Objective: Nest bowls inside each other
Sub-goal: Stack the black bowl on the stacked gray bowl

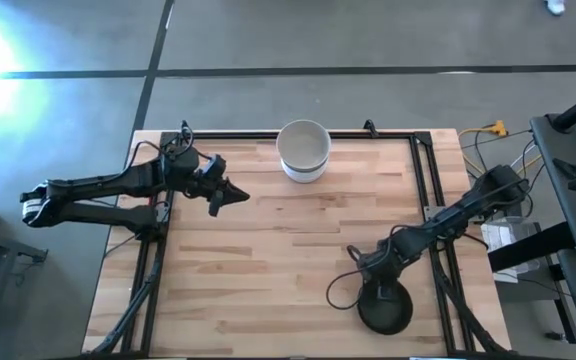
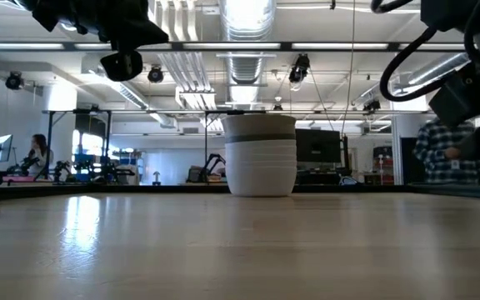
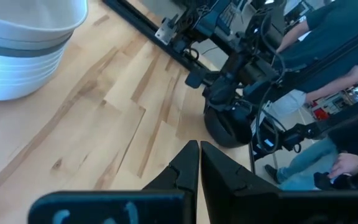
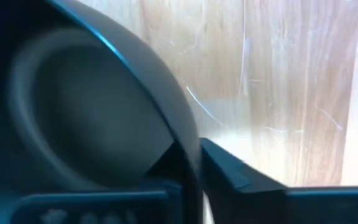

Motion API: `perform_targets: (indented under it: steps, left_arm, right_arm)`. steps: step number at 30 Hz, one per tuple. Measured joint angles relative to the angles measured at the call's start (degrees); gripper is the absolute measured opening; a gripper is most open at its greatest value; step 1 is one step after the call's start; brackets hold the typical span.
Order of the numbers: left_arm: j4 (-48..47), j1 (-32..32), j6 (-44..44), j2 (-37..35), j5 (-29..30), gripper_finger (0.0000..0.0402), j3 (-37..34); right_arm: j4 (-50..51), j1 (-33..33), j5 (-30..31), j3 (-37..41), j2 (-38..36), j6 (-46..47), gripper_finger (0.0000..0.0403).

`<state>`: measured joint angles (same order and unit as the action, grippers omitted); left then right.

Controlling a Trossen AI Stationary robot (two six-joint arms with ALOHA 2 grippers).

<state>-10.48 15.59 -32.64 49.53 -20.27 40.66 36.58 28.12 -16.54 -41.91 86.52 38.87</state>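
A stack of nested bowls (image 1: 303, 150) (image 2: 261, 154) (image 3: 23, 43), white ones with a grey one showing as a band, stands on its base near the table's far edge. One black bowl (image 1: 384, 308) (image 3: 224, 127) is at the table's near right, with my right gripper (image 1: 368, 278) (image 4: 194, 149) shut on its rim. My left gripper (image 1: 233, 195) (image 3: 199, 155) is shut and hangs above the table's left part, left of the stack, touching nothing. My right gripper holds the black bowl by its rim (image 4: 166, 118), one finger inside the hollow and the other finger (image 4: 229, 168) outside the wall. It comes at the bowl slanting down from the table's right. I cannot tell whether the bowl rests on the table.
Bare wooden tabletop (image 1: 298, 250) lies between the stack and the black bowl. A black frame rail (image 1: 428, 170) runs along the table's edges, with cables on the right. People stand beyond the table (image 3: 328, 37) (image 2: 440, 150).
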Motion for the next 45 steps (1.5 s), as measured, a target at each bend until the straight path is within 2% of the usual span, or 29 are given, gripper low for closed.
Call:
perform_targets:
  steps: [3,9,15,20,22,24,27,31,37,40,45]
  left_arm:
    - [0.0,0.0,-0.1,0.1,0.0,0.0,0.0]
    - [1.8,0.0,-0.2,0.1,0.0,0.0,0.0]
    - [2.6,0.0,-1.6,0.0,0.2,0.0,0.0]
    - [2.6,0.0,-1.6,-0.2,0.2,0.0,0.0]
    - [2.6,0.0,-1.6,-0.2,0.2,0.0,0.0]
    - [2.6,0.0,-1.7,-0.2,0.2,0.0,0.0]
    - [2.6,0.0,-1.7,-0.2,0.2,0.0,0.0]
    - [2.7,0.0,-1.7,-0.1,0.2,0.0,0.0]
    - [2.9,0.0,-1.5,-0.1,0.9,0.0,0.0]
    - [3.3,0.0,-1.5,-0.1,1.2,0.0,0.0]
    - [5.6,0.0,-1.5,-0.1,1.2,0.0,0.0]
  right_arm:
    - [-0.1,0.0,0.0,0.0,-0.6,-0.2,0.0015]
    - [0.0,-0.5,-0.2,0.0,-3.1,-0.2,0.001]
    - [0.0,-4.6,-0.2,-0.1,-9.8,-0.2,0.0009]
    - [-0.3,-12.3,0.5,-3.9,-17.0,-4.8,0.0009]
    - [-1.8,-16.5,2.9,-7.0,-18.9,-7.5,0.0009]
    - [-4.9,-21.0,5.1,-10.5,-20.1,-10.1,0.0009]
    - [-12.4,-28.6,5.1,-15.6,-20.4,-12.2,0.0009]
    - [-19.6,-39.2,0.9,-22.6,-17.3,-12.5,0.0009]
    - [-18.5,-52.4,-4.0,-36.3,-6.1,-12.2,0.0009]
    - [-12.4,-55.5,-4.6,-45.7,1.5,-15.7,0.0009]
    - [7.8,-59.5,-2.8,-65.0,16.0,-23.0,0.0009]
